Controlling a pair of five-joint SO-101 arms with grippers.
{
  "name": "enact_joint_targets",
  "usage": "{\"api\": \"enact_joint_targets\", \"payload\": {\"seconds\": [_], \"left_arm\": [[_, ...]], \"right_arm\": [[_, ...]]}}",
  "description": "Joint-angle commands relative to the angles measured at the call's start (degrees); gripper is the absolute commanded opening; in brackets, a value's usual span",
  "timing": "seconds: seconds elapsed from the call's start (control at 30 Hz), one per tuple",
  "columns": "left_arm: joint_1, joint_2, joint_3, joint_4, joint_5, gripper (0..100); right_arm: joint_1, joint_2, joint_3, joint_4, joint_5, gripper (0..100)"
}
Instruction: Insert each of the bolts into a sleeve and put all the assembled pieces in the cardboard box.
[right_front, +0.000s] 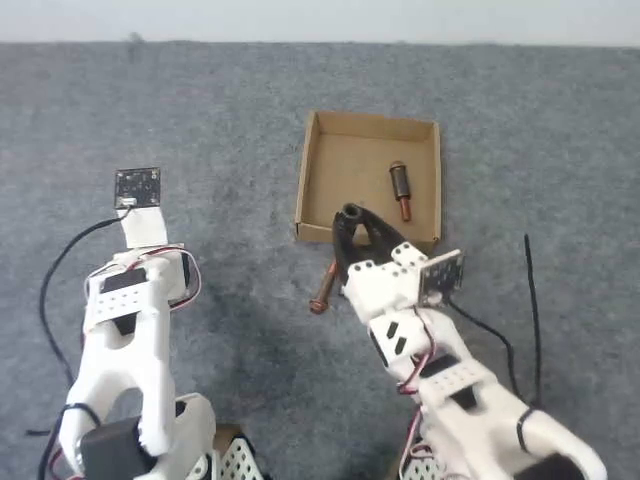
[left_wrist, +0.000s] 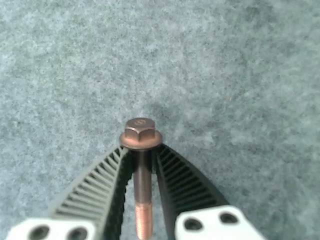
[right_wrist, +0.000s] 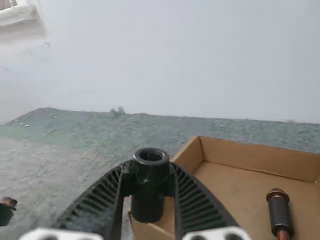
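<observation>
Bolt (left_wrist: 142, 172) is pinched in the left pincer (left_wrist: 143, 150), its head past the tips and its thread toward the wrist. A second bolt (right_front: 323, 289) lies on the tabletop (right_front: 230, 130) just outside the cardboard box (right_front: 305, 180). The right pincer (right_wrist: 150, 167) clamps a sleeve (right_wrist: 148, 197) upright. To my eye, the thread must line up squarely with the bore before any push. One assembled piece (right_front: 401, 190) is already in the box.

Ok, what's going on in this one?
The left gripper is shut on a copper bolt, held over the grey carpet. The right gripper is shut on a black sleeve at the cardboard box wall nearest the arms. One assembled piece already lies in the box, and a loose bolt lies on the carpet just outside it.
</observation>
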Motion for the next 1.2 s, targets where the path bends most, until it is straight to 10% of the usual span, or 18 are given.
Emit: {"api": "enact_joint_targets", "payload": {"seconds": [0.0,0.67,1.17], "left_arm": [[-0.09,-2.99,-0.66,-1.58,0.26,1],[-0.09,-2.99,-0.66,-1.58,0.26,1],[-0.09,-2.99,-0.66,-1.58,0.26,1]], "right_arm": [[-0.84,-5.85,1.49,1.8,2.99,0.7],[-7.08,-3.91,1.41,11.03,5.1,0.7],[-7.16,28.09,0.79,-27.65,8.79,0.7]]}}
